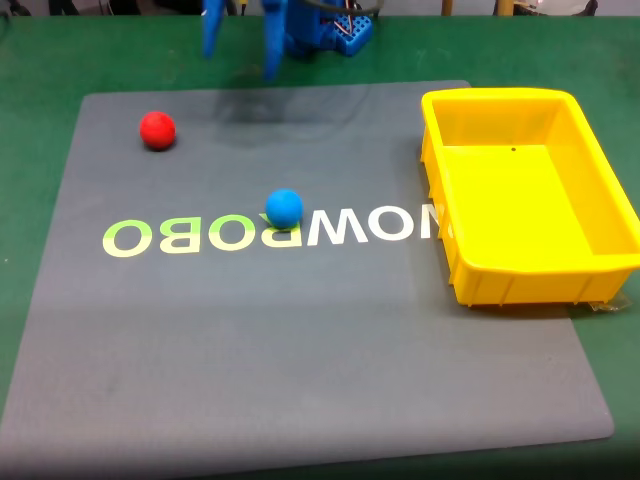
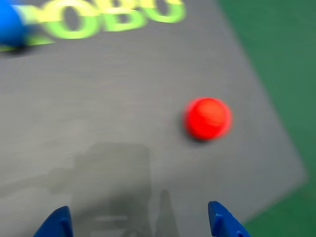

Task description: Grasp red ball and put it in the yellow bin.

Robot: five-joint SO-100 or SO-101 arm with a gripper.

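Observation:
The red ball (image 1: 157, 130) rests on the grey mat near its far left corner; the wrist view shows the red ball (image 2: 208, 117) a little right of centre, blurred. My blue gripper (image 1: 240, 50) hangs open above the mat's far edge, right of the ball, with nothing between its fingers. In the wrist view, the gripper (image 2: 140, 222) has both fingertips (image 2: 224, 222) poking in at the bottom, well apart, with the ball beyond them. The yellow bin (image 1: 600, 250) stands empty at the mat's right side.
A blue ball (image 1: 284, 207) lies mid-mat by the lettering, and shows as the blue ball (image 2: 10, 24) at the wrist view's top left. Green table (image 1: 30, 60) surrounds the grey mat (image 1: 300, 350). The arm's blue base (image 1: 330, 30) is at the far edge.

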